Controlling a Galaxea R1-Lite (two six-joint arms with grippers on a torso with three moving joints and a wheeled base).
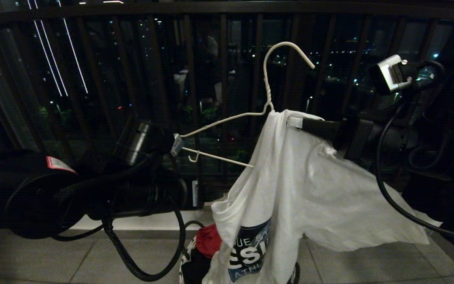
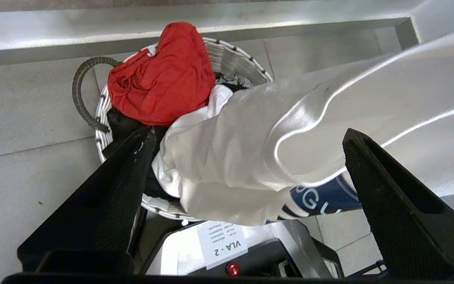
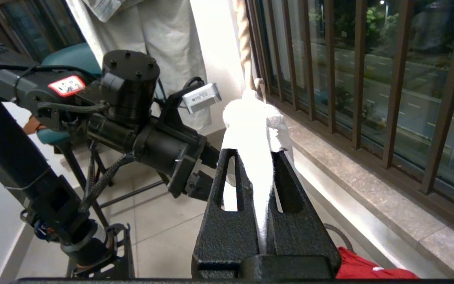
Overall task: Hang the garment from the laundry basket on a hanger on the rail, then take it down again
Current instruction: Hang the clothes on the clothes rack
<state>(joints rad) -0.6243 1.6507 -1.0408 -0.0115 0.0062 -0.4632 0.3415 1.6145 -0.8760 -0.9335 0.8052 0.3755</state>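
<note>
Black fingers of the left gripper stand wide apart with nothing between them, framing the bottom of the left wrist view above the laundry basket. At centre frame in the head view the T-shirt hangs from the wire hanger. From the right, the right gripper pinches the shirt's shoulder tight.
</note>
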